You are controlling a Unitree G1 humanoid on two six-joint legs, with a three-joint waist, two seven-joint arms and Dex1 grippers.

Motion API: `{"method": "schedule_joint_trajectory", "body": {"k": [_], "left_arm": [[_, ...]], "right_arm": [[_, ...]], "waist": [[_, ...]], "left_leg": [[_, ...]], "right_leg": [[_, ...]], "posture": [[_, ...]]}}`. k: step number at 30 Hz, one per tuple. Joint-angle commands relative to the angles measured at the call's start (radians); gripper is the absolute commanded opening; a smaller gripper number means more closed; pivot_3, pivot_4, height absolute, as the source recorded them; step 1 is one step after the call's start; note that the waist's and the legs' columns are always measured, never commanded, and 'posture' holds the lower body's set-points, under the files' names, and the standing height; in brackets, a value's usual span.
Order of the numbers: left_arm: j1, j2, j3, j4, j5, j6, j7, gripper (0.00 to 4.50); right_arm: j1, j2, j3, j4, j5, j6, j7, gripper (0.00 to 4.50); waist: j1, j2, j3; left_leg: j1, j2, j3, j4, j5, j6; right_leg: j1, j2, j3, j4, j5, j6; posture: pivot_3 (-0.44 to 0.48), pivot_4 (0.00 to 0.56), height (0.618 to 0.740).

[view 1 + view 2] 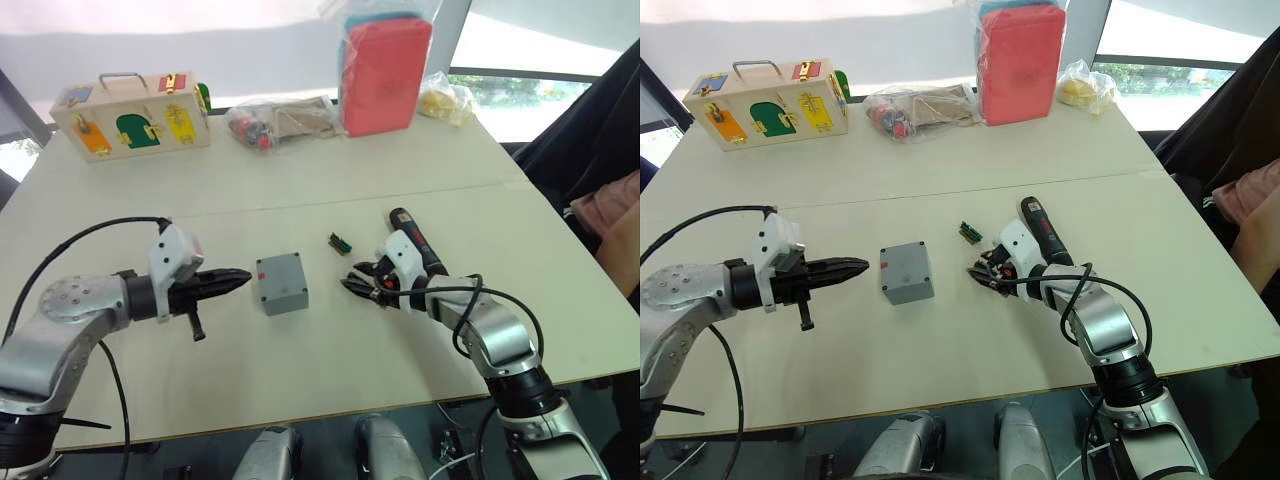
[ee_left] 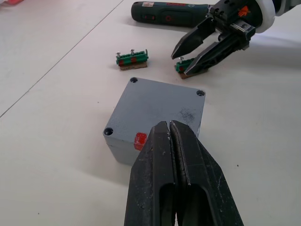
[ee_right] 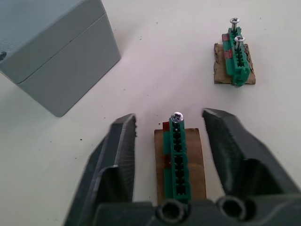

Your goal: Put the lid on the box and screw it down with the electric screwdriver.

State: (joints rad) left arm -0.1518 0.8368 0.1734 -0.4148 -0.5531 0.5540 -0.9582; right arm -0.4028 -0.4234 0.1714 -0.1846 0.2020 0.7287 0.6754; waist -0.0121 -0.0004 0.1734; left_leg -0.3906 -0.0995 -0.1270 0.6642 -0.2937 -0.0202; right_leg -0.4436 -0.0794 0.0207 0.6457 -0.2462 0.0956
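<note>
Two claws flank the box (image 1: 281,283) mid-tabletop, lid (image 2: 157,106) seated: left claw (image 1: 238,277) closed, right claw (image 3: 170,128) parted astride a green connector block (image 3: 178,157). Electric screwdriver (image 1: 417,243) lies behind — rigid, probably slick; grip mid-barrel.

The table (image 1: 300,360) bears the box (image 1: 281,283), electric screwdriver (image 1: 417,239) and two connector blocks (image 2: 132,59).

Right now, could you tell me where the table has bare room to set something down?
The near strip of the table, in front of the box and between both arms, is bare. So is the middle band between the box and the wooden latch box. It is crowded around the right gripper, with green connector blocks and the electric screwdriver, and along the far edge.
</note>
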Motion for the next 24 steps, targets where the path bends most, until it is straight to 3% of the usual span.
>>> {"method": "schedule_joint_trajectory", "body": {"k": [1,2,3,24], "left_arm": [[-0.002,-0.002,0.004,-0.012,0.001,-0.021,0.002,0.0],[-0.003,-0.002,0.004,-0.012,0.0,-0.02,0.002,0.0],[-0.002,-0.003,0.004,-0.013,0.0,-0.02,0.002,0.0],[0.015,-0.003,0.007,-0.009,0.01,-0.032,-0.007,0.0]], "right_arm": [[-0.015,0.0,-0.02,-0.013,0.017,-0.007,-0.003,0.48],[-0.016,0.002,-0.023,-0.011,0.019,-0.007,-0.005,0.1],[-0.017,0.003,-0.026,-0.012,0.021,-0.005,-0.007,0.04],[-0.117,-0.037,-0.084,-0.075,0.127,0.14,0.012,0.04]], "waist": [[0.0,0.0,0.0],[0.0,0.0,0.0],[0.0,0.0,0.0],[0.0,0.0,0.0]], "left_leg": [[0.0,0.0,0.0,0.0,0.0,0.0],[0.0,0.0,0.0,0.0,0.0,0.0],[0.0,0.0,0.0,0.0,0.0,0.0],[0.0,0.0,0.0,0.0,0.0,0.0]], "right_leg": [[0.0,0.0,0.0,0.0,0.0,0.0],[0.0,0.0,0.0,0.0,0.0,0.0],[0.0,0.0,0.0,0.0,0.0,0.0],[0.0,0.0,0.0,0.0,0.0,0.0]], "posture": [[0.0,0.15,0.74],[0.0,0.15,0.74],[0.0,0.15,0.74],[0.0,0.15,0.74]]}}
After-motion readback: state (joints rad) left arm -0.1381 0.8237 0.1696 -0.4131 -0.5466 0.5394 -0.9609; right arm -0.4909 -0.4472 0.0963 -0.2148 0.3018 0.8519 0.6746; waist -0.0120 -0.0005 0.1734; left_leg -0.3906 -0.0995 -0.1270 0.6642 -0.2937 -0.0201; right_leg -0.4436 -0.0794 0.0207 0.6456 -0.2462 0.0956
